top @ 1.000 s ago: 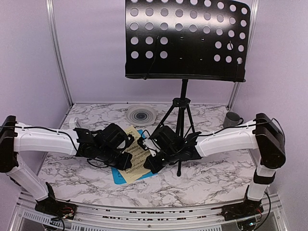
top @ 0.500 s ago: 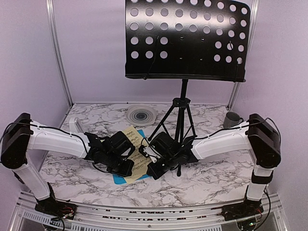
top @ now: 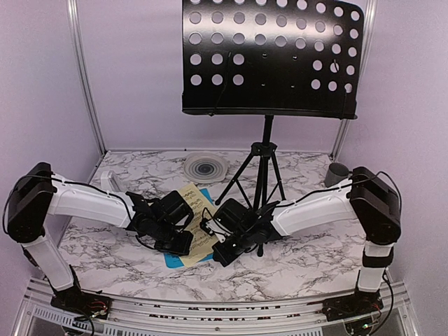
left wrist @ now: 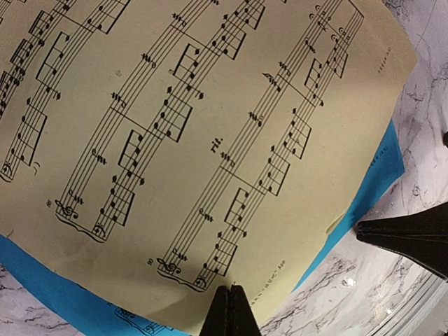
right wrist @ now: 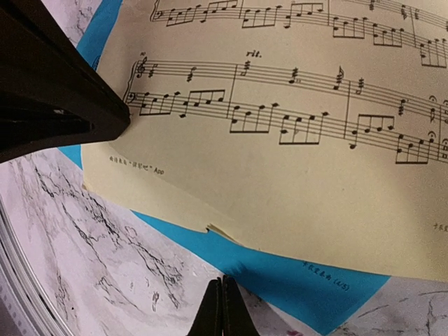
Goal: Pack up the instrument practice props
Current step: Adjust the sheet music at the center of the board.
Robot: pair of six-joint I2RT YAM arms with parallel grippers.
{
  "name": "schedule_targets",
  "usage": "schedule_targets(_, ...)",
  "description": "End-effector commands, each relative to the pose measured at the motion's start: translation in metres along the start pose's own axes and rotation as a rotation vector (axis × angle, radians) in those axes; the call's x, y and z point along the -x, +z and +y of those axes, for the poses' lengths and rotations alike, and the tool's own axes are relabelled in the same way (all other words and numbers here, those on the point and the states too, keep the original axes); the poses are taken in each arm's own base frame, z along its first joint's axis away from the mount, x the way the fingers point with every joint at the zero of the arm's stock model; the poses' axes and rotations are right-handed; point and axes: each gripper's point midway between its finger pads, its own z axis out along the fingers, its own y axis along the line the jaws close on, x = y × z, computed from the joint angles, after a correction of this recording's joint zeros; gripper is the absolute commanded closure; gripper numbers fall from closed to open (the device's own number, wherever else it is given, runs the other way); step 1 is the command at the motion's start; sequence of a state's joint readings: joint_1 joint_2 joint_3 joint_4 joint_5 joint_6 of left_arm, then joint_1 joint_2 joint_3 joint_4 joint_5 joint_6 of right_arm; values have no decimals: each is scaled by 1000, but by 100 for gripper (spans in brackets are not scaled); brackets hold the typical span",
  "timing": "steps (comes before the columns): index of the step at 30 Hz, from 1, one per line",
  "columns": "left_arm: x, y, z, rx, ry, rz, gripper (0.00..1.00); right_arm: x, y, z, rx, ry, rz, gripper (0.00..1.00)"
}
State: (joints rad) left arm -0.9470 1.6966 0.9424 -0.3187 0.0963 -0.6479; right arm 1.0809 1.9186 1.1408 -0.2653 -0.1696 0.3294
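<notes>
The yellow sheet-music page (left wrist: 196, 140) lies on the blue page (left wrist: 49, 290) on the marble table, both also in the top view (top: 198, 208). My left gripper (left wrist: 231, 304) is shut, its tips over the yellow page's near edge; in the top view it (top: 184, 243) is low over the pages. My right gripper (right wrist: 222, 304) is shut, its tips at the blue page's (right wrist: 301, 276) near edge, below the yellow page (right wrist: 294, 175); in the top view it (top: 220, 254) is beside the left one. The black music stand (top: 269, 56) stands on its tripod (top: 260, 175) behind. The white metronome (top: 108, 180) stands at the left.
A dark mug (top: 338, 173) stands at the back right. A round grey disc (top: 205, 167) lies at the back middle. A tripod leg reaches down close to my right arm. My left gripper's dark body (right wrist: 49, 91) fills the right wrist view's left side.
Both grippers have moved nearer and lower along the pages, towards their near edge. The pages, stand, metronome and mug have not moved.
</notes>
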Motion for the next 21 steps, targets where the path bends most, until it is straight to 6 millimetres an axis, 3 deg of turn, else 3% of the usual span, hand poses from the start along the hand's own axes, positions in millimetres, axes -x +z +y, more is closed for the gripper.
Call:
schedule_targets(1, 0, 9, 12, 13, -42, 20, 100, -6, 12, -7, -46, 12, 40, 100)
schedule_targets(14, 18, 18, 49, 15, -108, 11, 100, 23, 30, -32, -100, 35, 21, 100)
schedule_targets(21, 30, 19, 63, 23, -124, 1, 100, 40, 26, -28, -75, 8, -9, 100)
